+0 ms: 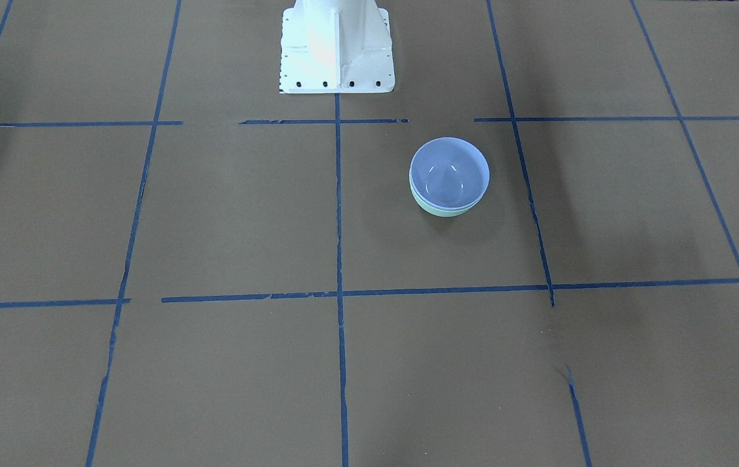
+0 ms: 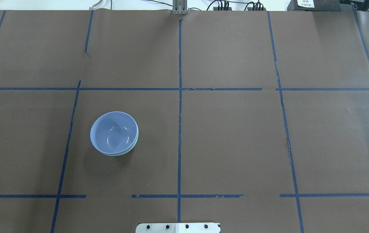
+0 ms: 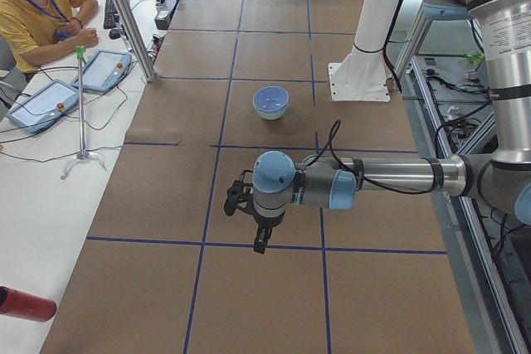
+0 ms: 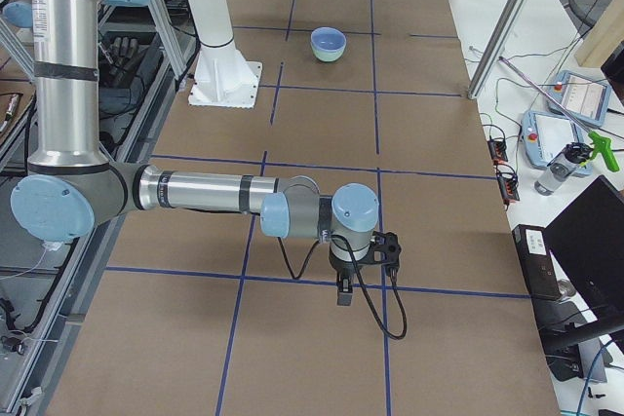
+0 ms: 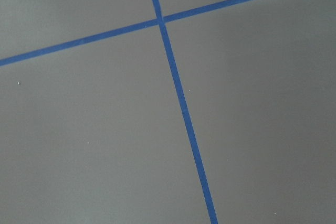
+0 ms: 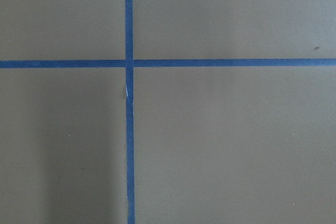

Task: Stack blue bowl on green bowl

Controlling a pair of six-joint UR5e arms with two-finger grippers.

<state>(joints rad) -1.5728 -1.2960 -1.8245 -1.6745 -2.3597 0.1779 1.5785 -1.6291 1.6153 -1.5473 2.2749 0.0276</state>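
The blue bowl (image 2: 113,132) sits nested inside the green bowl (image 2: 135,144), of which only a thin mint rim and lower wall show (image 1: 437,209). The stack stands upright on the brown table, on the robot's left half. It also shows in the exterior left view (image 3: 270,101) and the exterior right view (image 4: 328,43). My left gripper (image 3: 259,242) shows only in the exterior left view, far from the bowls; I cannot tell if it is open or shut. My right gripper (image 4: 343,295) shows only in the exterior right view, far from the bowls; I cannot tell if it is open or shut.
The table is brown paper with a blue tape grid (image 2: 179,129). A white post stands at the table's edge. An operator (image 3: 37,14) sits at a side bench with tablets. Both wrist views show only paper and tape lines (image 5: 178,93).
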